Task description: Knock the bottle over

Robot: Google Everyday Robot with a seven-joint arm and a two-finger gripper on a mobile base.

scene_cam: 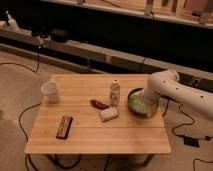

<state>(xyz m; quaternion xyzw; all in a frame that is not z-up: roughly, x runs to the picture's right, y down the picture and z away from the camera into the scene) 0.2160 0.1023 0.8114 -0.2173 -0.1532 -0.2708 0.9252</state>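
Bottle (115, 92) upright is what we see: the small, slim, whitish bottle with its pale cap stands a little behind the middle of the wooden desk (112, 142), and nothing has tipped it. Just in front of it and slightly to its left lies a small reddish-brown object (98, 104), close to the bottle's base, though we cannot tell whether the two touch. Nearer the front edge, just beside that object, a flat whitish block (109, 114) lies on the wood at a slight angle.

To the right of the bottle sits a green bowl (136, 106), near it but apart. The white arm (167, 86) comes in from the right side, bends above the desk's right edge and drops toward the bowl. Its claw (143, 101) hangs low at the bowl, over the bowl's right half, to the right of the bottle and not touching it. We cannot tell whether the claw is spread or closed, since it blends into the arm and the bowl.

Well apart on the left side of the desk stands a wide translucent white cup (50, 92), upright. Toward the front left corner lies a dark flat rectangular object (64, 126) with an orange strip along it. Dark cables (27, 112) trail over the floor around the desk, and a long low ledge (100, 52) runs along behind it.
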